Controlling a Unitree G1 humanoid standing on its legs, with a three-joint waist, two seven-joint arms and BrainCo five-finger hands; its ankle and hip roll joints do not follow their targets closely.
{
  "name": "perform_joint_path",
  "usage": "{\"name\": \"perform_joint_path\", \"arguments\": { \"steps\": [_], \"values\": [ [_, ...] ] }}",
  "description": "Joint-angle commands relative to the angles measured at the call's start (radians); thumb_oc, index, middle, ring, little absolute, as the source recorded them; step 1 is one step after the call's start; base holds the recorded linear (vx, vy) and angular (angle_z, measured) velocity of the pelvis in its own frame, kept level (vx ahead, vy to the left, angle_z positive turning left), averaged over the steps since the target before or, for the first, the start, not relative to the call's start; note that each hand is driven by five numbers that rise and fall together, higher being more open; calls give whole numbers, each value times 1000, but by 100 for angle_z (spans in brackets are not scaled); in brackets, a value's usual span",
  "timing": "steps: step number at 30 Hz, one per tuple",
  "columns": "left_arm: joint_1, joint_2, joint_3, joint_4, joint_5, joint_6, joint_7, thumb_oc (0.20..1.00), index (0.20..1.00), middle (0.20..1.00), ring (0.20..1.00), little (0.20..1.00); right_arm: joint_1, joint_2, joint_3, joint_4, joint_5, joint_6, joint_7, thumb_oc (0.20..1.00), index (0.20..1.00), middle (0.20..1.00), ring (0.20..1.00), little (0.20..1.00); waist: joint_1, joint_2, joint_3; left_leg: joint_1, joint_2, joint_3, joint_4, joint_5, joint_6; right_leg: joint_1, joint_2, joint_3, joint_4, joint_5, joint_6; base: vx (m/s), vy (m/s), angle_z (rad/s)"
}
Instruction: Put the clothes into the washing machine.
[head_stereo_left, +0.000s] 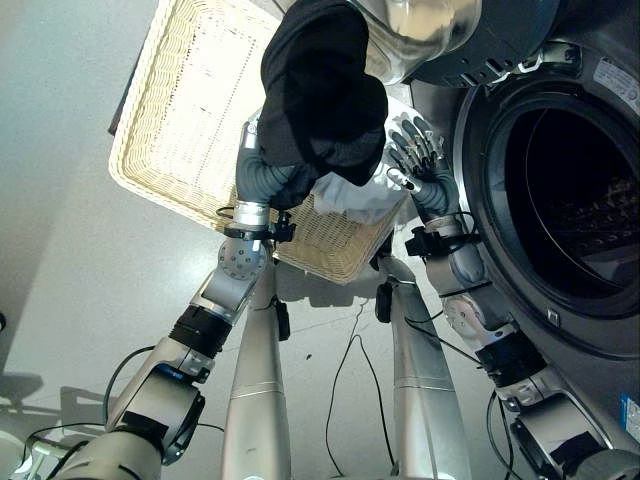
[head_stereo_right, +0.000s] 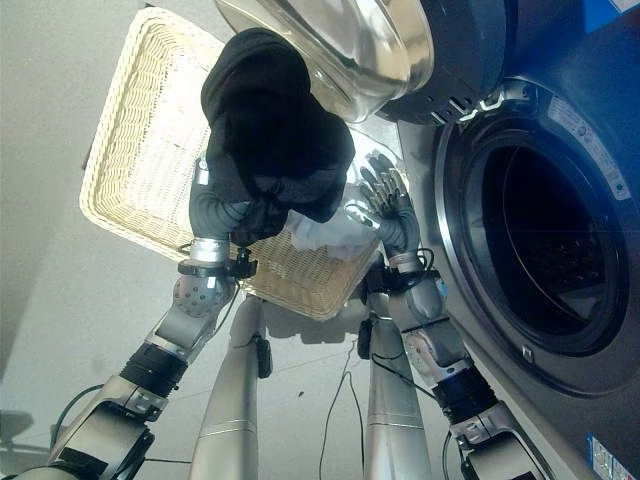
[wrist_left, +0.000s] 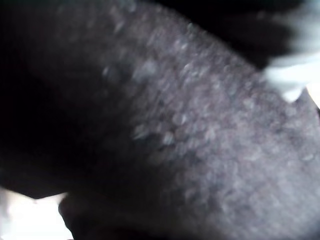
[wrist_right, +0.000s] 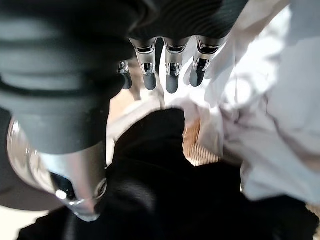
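Left hand (head_stereo_left: 262, 180) is buried under the black garment (head_stereo_left: 322, 90), fingers unreadable; right hand (head_stereo_left: 415, 155) spread beside white cloth (head_stereo_left: 355, 197), above wicker basket (head_stereo_left: 190, 110), grey floor (head_stereo_left: 60, 200)

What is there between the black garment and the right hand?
A white garment hangs between the black garment and the right hand, over the wicker basket; both eye views show it.

My arms: silver-grey tube forearms, black bands at joints, round silver wrist disc. Left hand (head_stereo_left: 262, 180) and right hand (head_stereo_left: 420, 160) under dark ribbed covers. I see silver fingers (wrist_right: 171, 70) with dark tips; broad silver thumb with a screw near its end.
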Motion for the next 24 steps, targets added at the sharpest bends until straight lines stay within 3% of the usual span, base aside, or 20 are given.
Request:
{"name": "perform_joint_path", "arguments": {
  "steps": [1,9,18,19,24],
  "values": [
    [-27,-15,17,-119,-4,-106,-66,200,200,200,200,200,33,0,10,-131,47,-4,85,1000,1000,1000,1000,1000,-4,0,-18,-12,-112,-11,90,-72,55,95,71,-79,-307,250,55,-5,-23,5],
    [-34,-2,-4,-197,-8,-51,-157,200,200,200,200,200,7,-15,38,-187,116,17,171,1000,1000,1000,1000,1000,4,0,-18,-9,-117,-17,95,-70,57,100,67,-88,-305,252,56,0,-4,0],
    [-79,33,-48,-194,59,23,-139,200,200,200,200,200,-65,-10,65,-242,243,-1,296,1000,1000,1000,1000,1000,12,0,-18,-8,-121,-24,102,-71,56,105,62,-97,-311,256,59,1,-23,4],
    [-95,45,-65,-189,116,42,-116,200,200,200,200,200,-80,-1,78,-266,297,13,323,1000,1000,1000,1000,1000,14,1,-18,-13,-122,-24,107,-70,56,101,60,-99,-311,258,58,8,0,5],
    [-112,64,-83,-179,173,62,-105,200,200,200,200,200,-94,5,86,-285,350,9,349,1000,1000,1000,1000,1000,15,1,-18,-11,-122,-22,104,-68,57,102,61,-101,-313,259,58,2,2,3]
  ]
}}
